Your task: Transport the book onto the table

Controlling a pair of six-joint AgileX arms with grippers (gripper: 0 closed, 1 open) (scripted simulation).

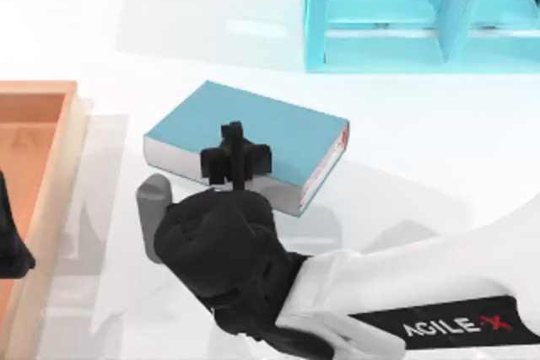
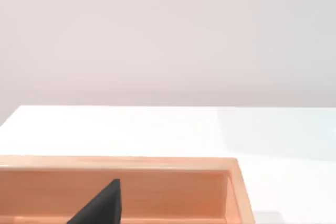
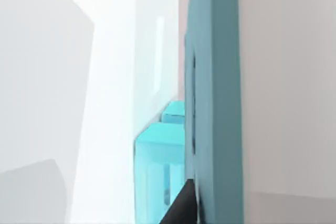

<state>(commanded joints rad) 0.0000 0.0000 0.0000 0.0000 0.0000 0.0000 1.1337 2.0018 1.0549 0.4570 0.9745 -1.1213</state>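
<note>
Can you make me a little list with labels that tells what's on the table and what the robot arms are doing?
book: teal-blue book with white page edges, near the middle of the table
right pincer: right pincer at the book's near edge, clamped on it
left arm: parked at the top view's left edge, over the tray
tray: orange-brown wooden tray at the table's left side
shelf: light-blue shelf unit at the far right
</note>
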